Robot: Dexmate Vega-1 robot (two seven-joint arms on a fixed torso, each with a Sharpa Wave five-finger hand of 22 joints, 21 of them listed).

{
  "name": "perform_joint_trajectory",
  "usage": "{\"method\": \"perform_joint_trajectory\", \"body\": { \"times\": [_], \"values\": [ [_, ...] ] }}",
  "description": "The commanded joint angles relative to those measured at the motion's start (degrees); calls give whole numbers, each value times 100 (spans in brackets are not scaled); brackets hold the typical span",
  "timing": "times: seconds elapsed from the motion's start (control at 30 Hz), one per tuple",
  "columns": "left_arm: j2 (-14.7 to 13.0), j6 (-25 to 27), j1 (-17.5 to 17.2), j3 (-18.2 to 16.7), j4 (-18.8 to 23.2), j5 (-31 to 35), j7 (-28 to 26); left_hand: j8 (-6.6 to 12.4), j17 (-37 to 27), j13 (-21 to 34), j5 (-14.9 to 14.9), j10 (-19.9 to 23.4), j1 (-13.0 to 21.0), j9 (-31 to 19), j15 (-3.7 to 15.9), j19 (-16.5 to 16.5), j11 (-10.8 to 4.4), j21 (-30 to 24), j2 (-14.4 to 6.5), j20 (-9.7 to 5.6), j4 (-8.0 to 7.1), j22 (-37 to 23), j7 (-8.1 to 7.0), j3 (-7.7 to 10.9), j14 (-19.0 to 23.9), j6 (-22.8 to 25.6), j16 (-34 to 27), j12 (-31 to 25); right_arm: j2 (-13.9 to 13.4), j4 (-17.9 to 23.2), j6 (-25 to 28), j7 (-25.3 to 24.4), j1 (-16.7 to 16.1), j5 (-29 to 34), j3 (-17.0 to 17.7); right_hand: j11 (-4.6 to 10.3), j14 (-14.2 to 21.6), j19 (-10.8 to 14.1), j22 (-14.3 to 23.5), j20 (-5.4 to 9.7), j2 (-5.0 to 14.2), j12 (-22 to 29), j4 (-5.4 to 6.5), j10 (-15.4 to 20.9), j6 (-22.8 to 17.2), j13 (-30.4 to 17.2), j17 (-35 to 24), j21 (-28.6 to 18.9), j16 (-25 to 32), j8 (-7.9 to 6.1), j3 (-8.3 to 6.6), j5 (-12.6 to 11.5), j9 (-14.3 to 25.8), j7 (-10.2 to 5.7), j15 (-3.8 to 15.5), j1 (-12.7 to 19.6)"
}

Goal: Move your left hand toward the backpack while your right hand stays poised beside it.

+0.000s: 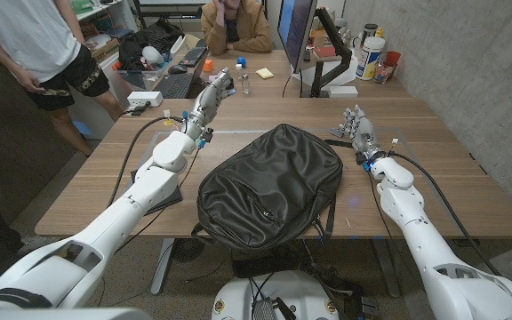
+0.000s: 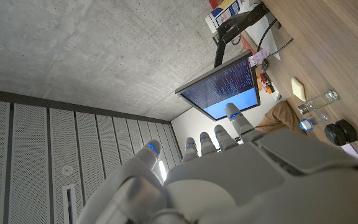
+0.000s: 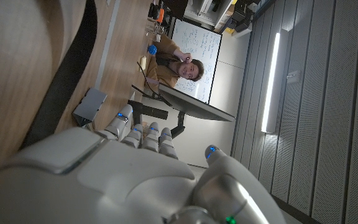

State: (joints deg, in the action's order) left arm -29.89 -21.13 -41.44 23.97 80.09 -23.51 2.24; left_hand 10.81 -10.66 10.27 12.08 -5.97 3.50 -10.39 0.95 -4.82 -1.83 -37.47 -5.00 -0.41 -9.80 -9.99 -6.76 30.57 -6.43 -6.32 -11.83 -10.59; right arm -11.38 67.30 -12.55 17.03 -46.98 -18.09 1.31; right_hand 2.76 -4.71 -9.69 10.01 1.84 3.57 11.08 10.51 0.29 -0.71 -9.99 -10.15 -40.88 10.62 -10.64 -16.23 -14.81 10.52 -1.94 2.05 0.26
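A black backpack (image 1: 269,185) lies flat in the middle of the wooden table (image 1: 434,178), its straps hanging over the near edge. My left hand (image 1: 212,96) is raised above the table at the backpack's far left, fingers apart and reaching away from me, holding nothing. In the left wrist view that hand (image 2: 229,168) shows its palm with fingers spread. My right hand (image 1: 359,127) stands just off the backpack's far right corner, fingers up and apart, empty. The right wrist view shows the right hand (image 3: 135,168) beside a black strap (image 3: 67,87) on the table.
A monitor on an arm (image 1: 299,36) stands at the table's far side, with a keyboard (image 1: 174,86), a small bottle (image 1: 245,84) and bottles (image 1: 372,58) nearby. One person sits behind the table (image 1: 234,22); another stands at the left (image 1: 43,44). Cables run along both arms.
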Motion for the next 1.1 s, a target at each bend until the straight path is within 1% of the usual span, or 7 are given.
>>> {"method": "perform_joint_trajectory", "body": {
  "times": [0.03, 0.4, 0.63, 1.1],
  "values": [
    [-9, -30, 103, 65, 78, 164, 44, 31, -11, 17, 28, 17, 45, -20, 40, -6, -16, 34, -357, -24, 11, -31, 9, 34, -1, 42, 0, -36, 3, -126, -76, 58, 71, 4, 2, 23, -58, -16, 8, 550, 612, 45, -9, 2, -32, -28, -8, 17, 13, -35, -42, -29, 18, -28, 218, 14],
    [-6, -56, 197, 127, 74, 327, 78, 43, -9, 17, 26, 42, 53, -20, 42, 7, 0, 46, -355, -29, 13, -31, 21, 40, 6, 95, 2, -42, 11, -269, -119, 96, 147, 12, 3, 32, -60, -16, 9, 551, 611, 44, -9, -2, -30, -28, -8, 37, 13, -34, -41, -30, 18, -30, 218, 14],
    [-74, -98, 256, 188, 154, 621, 46, 41, -8, 17, 25, 51, 58, -20, 46, 5, 3, 59, -355, -35, 14, -31, 15, 44, 4, 108, 5, -41, 21, -337, -151, 126, 197, 21, -5, 23, -62, -18, 9, 550, 611, 44, -9, -1, -31, -28, -7, 51, 12, -34, -41, -30, 18, -28, 218, 14],
    [-70, -73, 282, 195, 247, 658, 111, 47, -5, 17, 22, 88, 66, -19, 46, 28, -21, 76, -352, -43, 13, -32, 30, 50, 19, 162, 6, -47, 21, -405, -178, 166, 238, 7, 20, 19, -60, -15, 10, 550, 612, 46, -10, 6, -30, -28, -6, 73, 12, -33, -42, -31, 18, -28, 218, 16]
  ]
}}
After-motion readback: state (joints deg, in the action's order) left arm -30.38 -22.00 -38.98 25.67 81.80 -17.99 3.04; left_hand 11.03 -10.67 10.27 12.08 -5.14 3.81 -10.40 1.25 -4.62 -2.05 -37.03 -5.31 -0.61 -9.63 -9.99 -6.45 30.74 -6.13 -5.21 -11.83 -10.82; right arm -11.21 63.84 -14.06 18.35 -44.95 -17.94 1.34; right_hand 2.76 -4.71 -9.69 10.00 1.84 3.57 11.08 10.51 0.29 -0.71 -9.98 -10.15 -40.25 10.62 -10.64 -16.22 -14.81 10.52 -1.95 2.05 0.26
